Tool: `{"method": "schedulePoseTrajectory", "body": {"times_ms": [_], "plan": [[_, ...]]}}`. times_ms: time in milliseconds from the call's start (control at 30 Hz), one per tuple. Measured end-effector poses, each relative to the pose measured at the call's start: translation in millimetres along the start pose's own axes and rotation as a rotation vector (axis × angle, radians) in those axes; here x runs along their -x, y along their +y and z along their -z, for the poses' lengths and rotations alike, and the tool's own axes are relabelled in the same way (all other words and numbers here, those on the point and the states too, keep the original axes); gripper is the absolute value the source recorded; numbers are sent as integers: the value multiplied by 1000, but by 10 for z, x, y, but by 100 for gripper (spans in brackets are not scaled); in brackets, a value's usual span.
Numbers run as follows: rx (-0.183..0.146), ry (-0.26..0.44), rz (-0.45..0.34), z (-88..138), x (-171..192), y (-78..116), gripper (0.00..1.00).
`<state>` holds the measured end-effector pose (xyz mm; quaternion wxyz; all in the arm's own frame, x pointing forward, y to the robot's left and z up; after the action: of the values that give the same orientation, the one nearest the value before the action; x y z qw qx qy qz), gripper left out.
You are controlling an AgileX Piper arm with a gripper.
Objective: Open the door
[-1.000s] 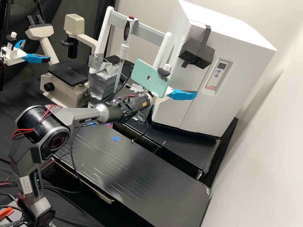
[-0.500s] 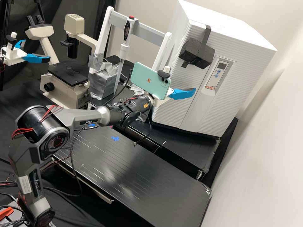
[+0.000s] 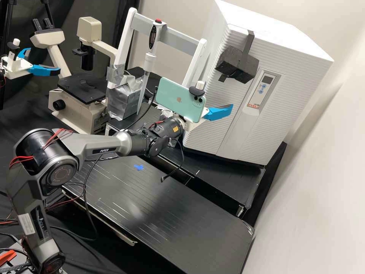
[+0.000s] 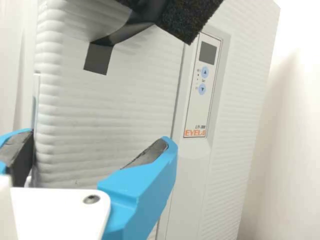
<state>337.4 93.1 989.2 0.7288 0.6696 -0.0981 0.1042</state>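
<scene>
In the high view, taking clock directions from the gripper (image 3: pixel 219 113), its blue fingers (image 4: pixel 145 185) stand wide apart in front of the white cabinet (image 3: pixel 273 30), whose ribbed door (image 3: pixel 211 133) looks closed; contact between them I cannot tell. A dark foam block (image 3: pixel 234 62) juts from the cabinet's front at one o'clock, an obstacle above the fingers, with the control panel (image 3: pixel 260 89) at two. The green phone (image 3: pixel 178 99) sits on the gripper's mount toward ten. Further out are a taped box (image 3: pixel 123 101) and a microscope (image 3: pixel 78 110) at nine, and a white frame (image 3: pixel 178 40) at eleven.
</scene>
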Motion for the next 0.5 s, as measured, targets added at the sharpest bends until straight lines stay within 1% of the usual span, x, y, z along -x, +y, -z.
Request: {"method": "schedulePoseTrajectory", "body": {"times_ms": [133, 200, 267, 367, 500], "plan": [[2, 1, 1, 1, 0, -1, 0], [12, 6, 6, 5, 0, -5, 0], [12, 7, 8, 7, 0, -7, 0], [24, 12, 13, 11, 0, -12, 0], [32, 16, 16, 14, 0, -15, 0]]}}
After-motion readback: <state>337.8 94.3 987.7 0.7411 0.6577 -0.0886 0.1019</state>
